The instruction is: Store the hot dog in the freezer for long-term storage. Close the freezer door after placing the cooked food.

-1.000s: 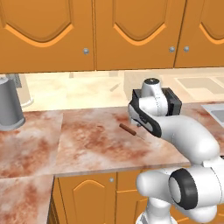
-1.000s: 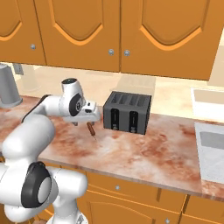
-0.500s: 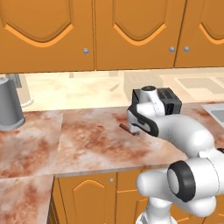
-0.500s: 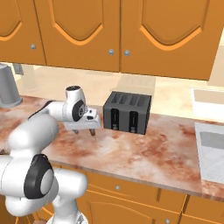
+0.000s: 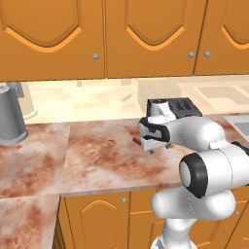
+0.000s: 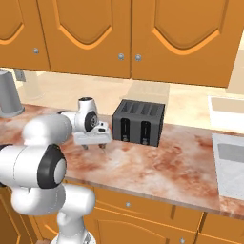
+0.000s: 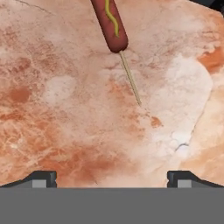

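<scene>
The hot dog (image 7: 109, 24) is a reddish-brown sausage with a yellow squiggle, on a thin wooden stick (image 7: 130, 78). It lies flat on the marbled counter (image 7: 65, 113). In the hand view it sits at the top, ahead of my open gripper (image 7: 113, 178), with nothing between the fingertips. In the left base view only the hot dog's end (image 5: 136, 141) peeks out left of my gripper (image 5: 158, 148), which hangs low over the counter pointing down. The right base view has the gripper (image 6: 94, 145) just left of the toaster. The freezer and its door are out of view.
A black toaster (image 6: 139, 122) stands right behind and beside the hand, also seen as the toaster (image 5: 176, 108) in the left base view. A grey canister (image 5: 10, 115) stands far left. A sink (image 6: 231, 164) lies at the right. Upper cabinets (image 5: 121, 34) hang above.
The hand has come down toward the counter and now covers most of the hot dog in the left base view. The jaws have stayed open. The hot dog has not moved.
</scene>
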